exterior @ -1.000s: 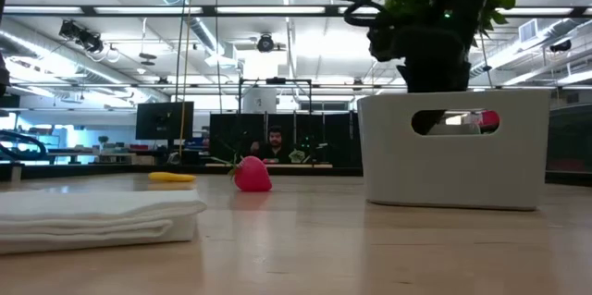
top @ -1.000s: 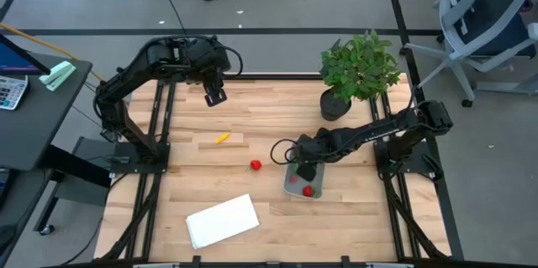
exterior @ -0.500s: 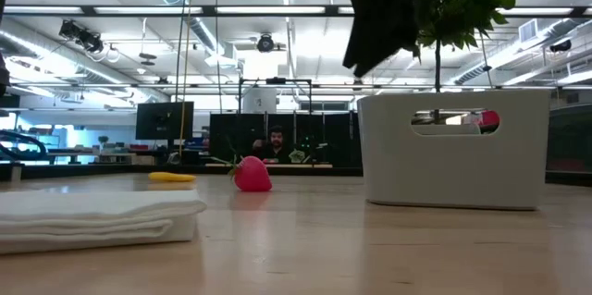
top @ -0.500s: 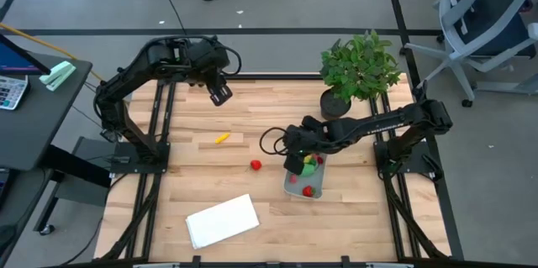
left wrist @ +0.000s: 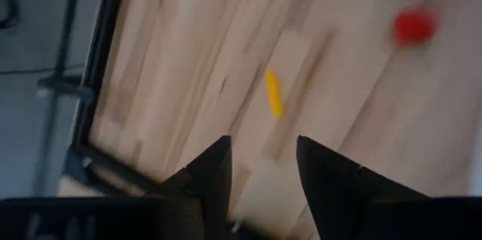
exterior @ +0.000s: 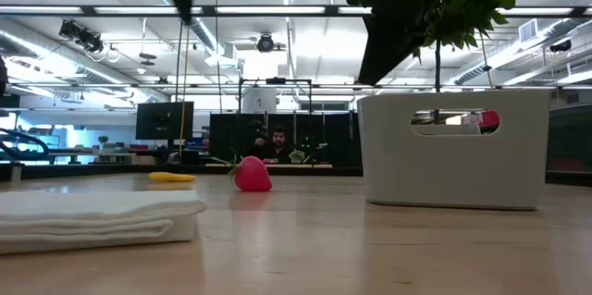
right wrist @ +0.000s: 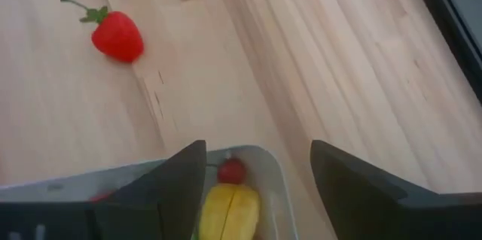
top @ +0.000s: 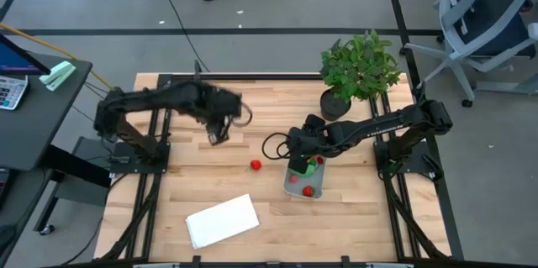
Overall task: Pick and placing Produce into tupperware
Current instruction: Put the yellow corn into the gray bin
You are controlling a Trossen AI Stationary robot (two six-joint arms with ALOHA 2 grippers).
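Note:
The pale tupperware (top: 304, 181) stands right of the table's centre and holds a red piece (top: 308, 191), a green piece (top: 310, 167) and a yellow piece (right wrist: 230, 210). A red strawberry (top: 255, 165) lies on the wood left of it. A small yellow piece (left wrist: 273, 93) lies farther left. My left gripper (top: 217, 132) hovers over that yellow piece, open, its fingers (left wrist: 215, 168) short of it. My right gripper (top: 294, 165) is open above the tupperware's left rim (right wrist: 276, 166).
A potted plant (top: 357, 70) stands at the far right of the table. A flat white sheet (top: 222, 221) lies near the near edge, left of centre. Bare wood lies between the strawberry and the sheet. A person sits in the room beyond the table (exterior: 275, 143).
My left arm has swung from the table's far edge toward the near side and down, over the yellow piece. My right gripper has risen and shifted slightly toward the table's left, still over the tupperware, uncovering a green and a yellow piece inside it.

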